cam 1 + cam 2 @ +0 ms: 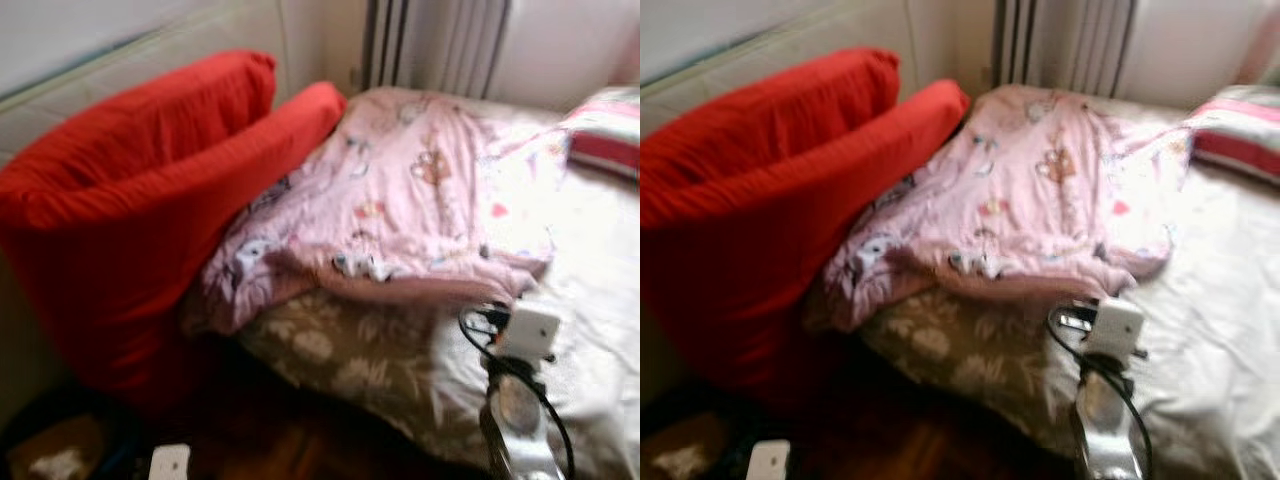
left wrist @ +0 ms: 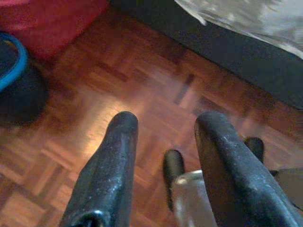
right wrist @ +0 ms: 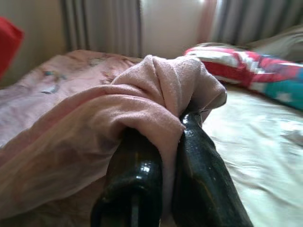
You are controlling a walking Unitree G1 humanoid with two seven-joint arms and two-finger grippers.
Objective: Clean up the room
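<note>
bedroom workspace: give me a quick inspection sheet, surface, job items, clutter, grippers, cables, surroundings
surface: bed with pale sheet, leaf-print cover at its near edge
job's things: pink blanket spread rumpled over the bed, one fold pinched in the right gripper
clutter: red cushions leaning by the bed; striped pillow at the far corner
grippers: right shut on the blanket's edge; left gripper open, low over the wood floor
cables: black cable looped along the right arm
surroundings: curtains behind the bed; blue-rimmed dark object on floor
</note>
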